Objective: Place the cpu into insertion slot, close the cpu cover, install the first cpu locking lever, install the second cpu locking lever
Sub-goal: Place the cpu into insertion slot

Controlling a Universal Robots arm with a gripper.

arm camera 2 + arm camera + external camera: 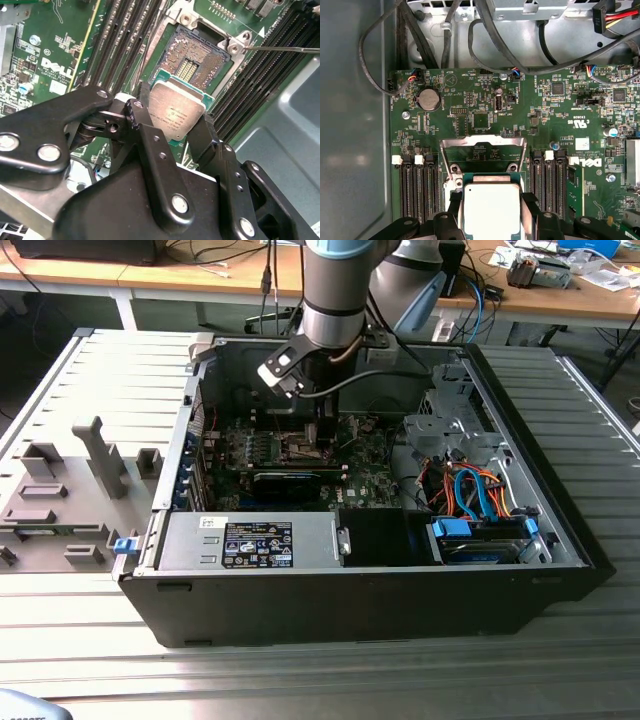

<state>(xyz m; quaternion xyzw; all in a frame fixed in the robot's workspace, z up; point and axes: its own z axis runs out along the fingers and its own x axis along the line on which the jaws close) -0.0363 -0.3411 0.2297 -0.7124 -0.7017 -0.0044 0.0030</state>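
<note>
We see the end effector closed on the cpu. Its two black fingers press on two opposite edges, so the opening is only as wide as the plate itself. The cpu hangs over the insertion slot and covers the near part of it. In the first wrist view the cpu cover stands raised behind the cpu, leaving the slot open.

We judge the cpu to be light, thin and stiff, with a smooth metal top that can slip. The edges are the right place to hold it, because the contacts below it and the fine pins of the slot would be easily damaged by a sideways push.

The underside of the cpu is hidden, so we cannot tell whether it touches the slot or lines up with the rim. A thin metal rod beside the slot, maybe a locking lever, is cut off. In the exterior view the arm stands over the open computer case on the counter.
</note>
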